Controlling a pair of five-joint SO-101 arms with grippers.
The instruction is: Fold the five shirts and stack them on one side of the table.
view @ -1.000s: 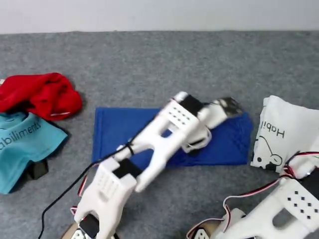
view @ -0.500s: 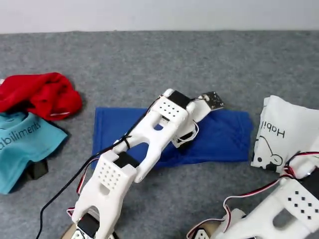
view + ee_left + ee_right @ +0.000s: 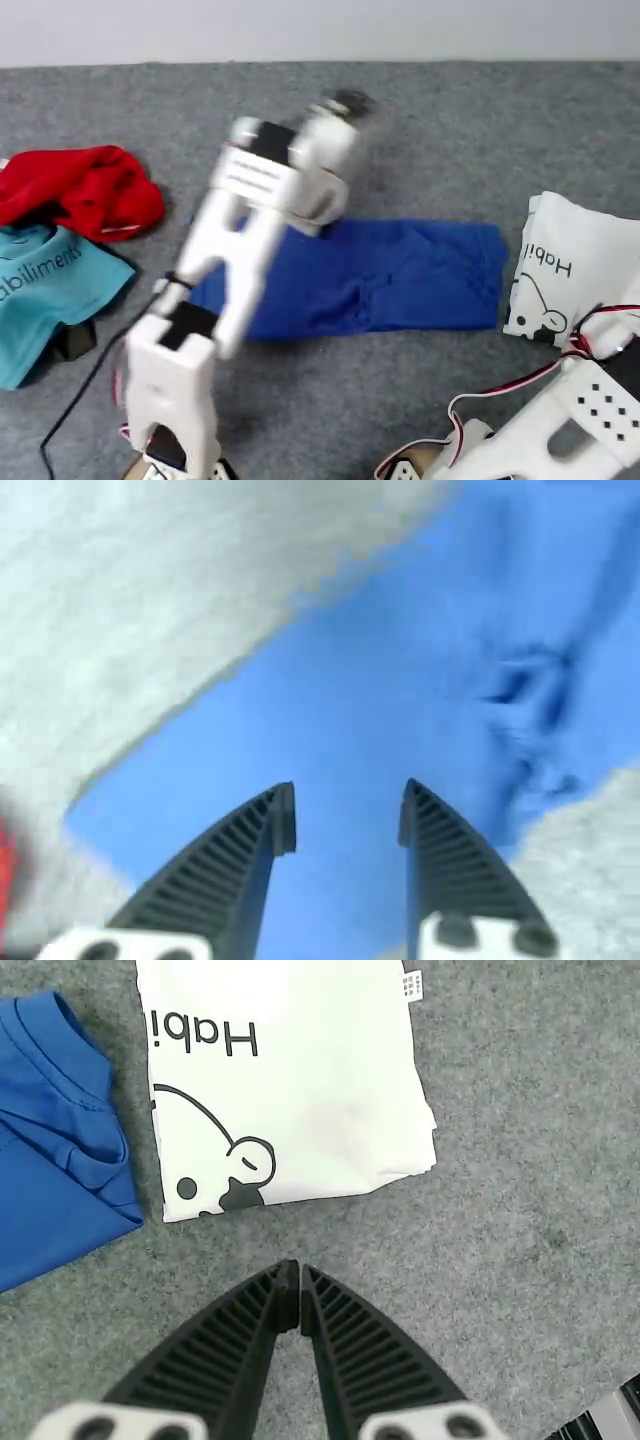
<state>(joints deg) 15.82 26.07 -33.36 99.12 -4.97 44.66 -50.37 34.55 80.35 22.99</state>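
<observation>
Left gripper (image 3: 345,805) hangs released, jaws spread, above the blue shirt (image 3: 400,275). Right gripper (image 3: 298,1278) is clenched on nothing, near the folded white shirt (image 3: 290,1080).

Both arms are white plastic with black servo blocks at the joints. The left arm (image 3: 230,250) has a black cable (image 3: 75,400). The right arm (image 3: 570,420) bears a grid of small holes and red, white and black wires (image 3: 530,375). The left gripper (image 3: 347,800) and right gripper (image 3: 298,1280) have dark, ribbed, tapered fingers on white bases.
</observation>
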